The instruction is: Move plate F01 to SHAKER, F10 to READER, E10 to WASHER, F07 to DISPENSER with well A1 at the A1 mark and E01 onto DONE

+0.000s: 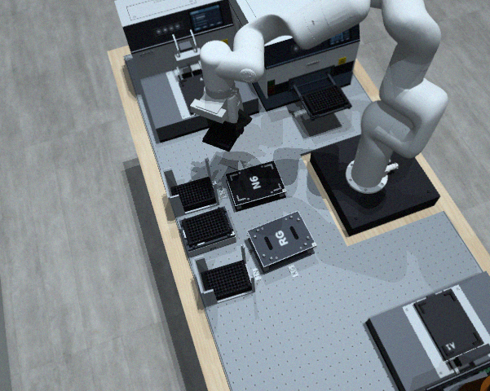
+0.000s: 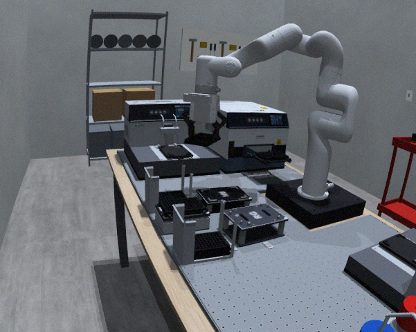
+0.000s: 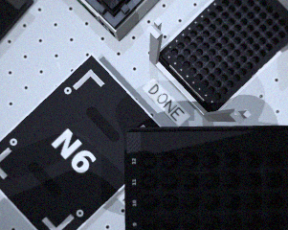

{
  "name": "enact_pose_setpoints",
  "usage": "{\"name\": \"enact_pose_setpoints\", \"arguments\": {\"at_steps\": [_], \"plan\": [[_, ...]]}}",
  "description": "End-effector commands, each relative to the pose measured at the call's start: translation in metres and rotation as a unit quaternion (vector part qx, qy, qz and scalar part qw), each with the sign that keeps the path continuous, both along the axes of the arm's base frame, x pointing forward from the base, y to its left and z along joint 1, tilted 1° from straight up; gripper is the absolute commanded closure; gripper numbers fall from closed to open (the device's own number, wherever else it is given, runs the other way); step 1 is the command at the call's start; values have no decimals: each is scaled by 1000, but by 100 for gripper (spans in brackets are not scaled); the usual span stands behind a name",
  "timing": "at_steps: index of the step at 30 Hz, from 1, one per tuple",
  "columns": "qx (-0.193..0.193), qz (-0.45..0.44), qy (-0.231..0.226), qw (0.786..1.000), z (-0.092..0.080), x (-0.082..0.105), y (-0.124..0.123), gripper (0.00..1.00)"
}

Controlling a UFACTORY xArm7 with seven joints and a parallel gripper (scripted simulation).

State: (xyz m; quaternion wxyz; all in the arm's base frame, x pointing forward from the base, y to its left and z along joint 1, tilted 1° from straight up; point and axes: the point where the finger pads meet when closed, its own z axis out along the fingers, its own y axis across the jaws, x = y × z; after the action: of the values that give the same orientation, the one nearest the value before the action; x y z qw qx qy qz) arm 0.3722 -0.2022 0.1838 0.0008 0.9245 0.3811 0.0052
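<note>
My gripper point(image 1: 230, 126) point(image 2: 203, 133) is shut on a black well plate point(image 1: 224, 135) point(image 2: 200, 139) point(image 3: 210, 177) and holds it level, high above the deck. It hangs just off the front edge of the back-left instrument point(image 1: 161, 101), behind the N6 nest point(image 1: 256, 185) point(image 2: 223, 194) point(image 3: 72, 153). The plate's label is not readable. In the wrist view, N6 lies empty below left of the plate. The DONE label point(image 3: 166, 102) and the plate in the DONE rack point(image 3: 225, 48) point(image 1: 192, 193) lie behind it.
The RG nest point(image 1: 282, 239) point(image 2: 254, 216) stands in front of N6. A plate sits on the middle left station point(image 1: 205, 227), one in the near rack point(image 1: 227, 279), one on the back-right instrument's tray point(image 1: 324, 99). An instrument point(image 1: 447, 326) with an empty nest is at the front right.
</note>
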Motion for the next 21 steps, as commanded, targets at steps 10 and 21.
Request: {"name": "enact_pose_setpoints", "arguments": {"at_steps": [10,21], "plan": [[-3,-51,-3,999,1,-5,39,100],[-2,-98,-4,995,1,-13,68,100]]}}
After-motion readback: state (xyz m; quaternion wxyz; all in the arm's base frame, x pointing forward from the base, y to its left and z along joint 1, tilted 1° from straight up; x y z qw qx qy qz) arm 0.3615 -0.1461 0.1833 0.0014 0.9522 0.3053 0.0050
